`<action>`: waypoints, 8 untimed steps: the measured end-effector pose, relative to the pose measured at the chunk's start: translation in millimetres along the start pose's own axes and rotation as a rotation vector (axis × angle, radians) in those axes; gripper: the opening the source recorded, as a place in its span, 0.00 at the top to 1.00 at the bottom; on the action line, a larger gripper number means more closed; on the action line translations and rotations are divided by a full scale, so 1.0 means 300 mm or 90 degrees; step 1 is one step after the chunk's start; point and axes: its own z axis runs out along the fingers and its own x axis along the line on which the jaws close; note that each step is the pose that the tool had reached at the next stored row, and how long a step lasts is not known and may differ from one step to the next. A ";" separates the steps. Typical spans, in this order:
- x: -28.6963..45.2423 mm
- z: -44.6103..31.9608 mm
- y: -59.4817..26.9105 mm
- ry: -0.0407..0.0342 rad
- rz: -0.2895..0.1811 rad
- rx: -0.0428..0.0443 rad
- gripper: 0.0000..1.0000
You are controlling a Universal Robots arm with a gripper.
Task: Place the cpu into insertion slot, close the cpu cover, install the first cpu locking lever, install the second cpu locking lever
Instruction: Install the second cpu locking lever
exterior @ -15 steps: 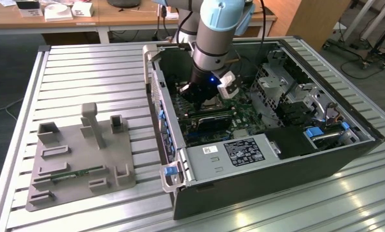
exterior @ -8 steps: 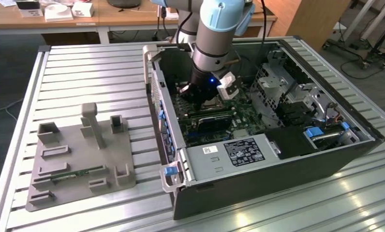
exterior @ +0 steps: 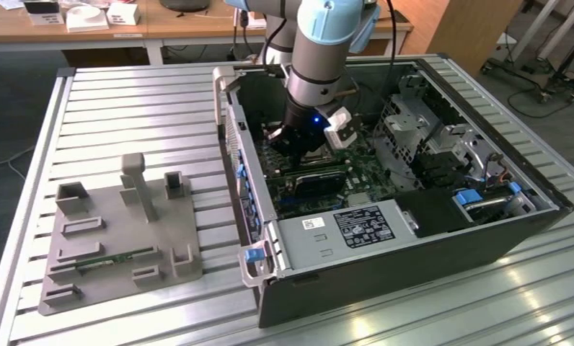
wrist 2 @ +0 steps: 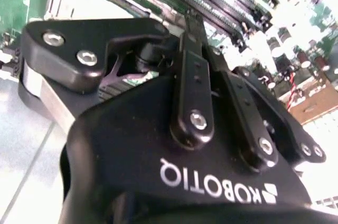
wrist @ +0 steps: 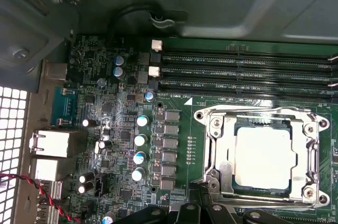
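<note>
One claw: mine (exterior: 301, 144), lowered into the open case (exterior: 479, 238) over the board (exterior: 311, 189) in the exterior view; its black linkage (wrist: 211, 214) shows at the edge of the first wrist view, and its body and fingers (wrist 2: 193, 39) fill much of the second wrist view.
Claw state: shut, empty; the fingers run close together toward the board, and I see nothing held.
Cpu: (wrist: 263, 156) seated flat in the slot (wrist: 248, 184), square to it, just beyond my linkage and near it in the first wrist view.
Cpu look: small square chip with a pale, silvery top that glares almost white; dark socket edge shows around it.
Cover: (wrist: 222, 145) thin silvery frame lying down over the slot, the chip showing through its square window; round screw posts sit at its corners.
Memory slots: (wrist: 248, 68) long dark rows, parallel, running just past the far side of the cover from my linkage; also seen beyond my fingers in the second wrist view (wrist 2: 227, 2).
Board look: green, dotted with silver-topped capacitors (wrist: 141, 139) beside the slot.
Outside the case: a grey fixture (exterior: 114, 238) rests on the slatted table (exterior: 133, 101), well apart, at the exterior view's left.
</note>
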 end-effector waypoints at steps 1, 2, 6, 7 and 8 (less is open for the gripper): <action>0.000 0.000 0.000 0.0000 0.000 0.0000 0.89; 0.000 0.000 0.000 0.0000 0.000 0.0000 0.89; 0.000 0.000 0.000 0.0000 0.000 0.0000 0.89; 0.000 0.000 0.000 0.0000 0.000 0.0000 0.89; 0.000 0.000 0.000 0.0000 0.000 0.0000 0.89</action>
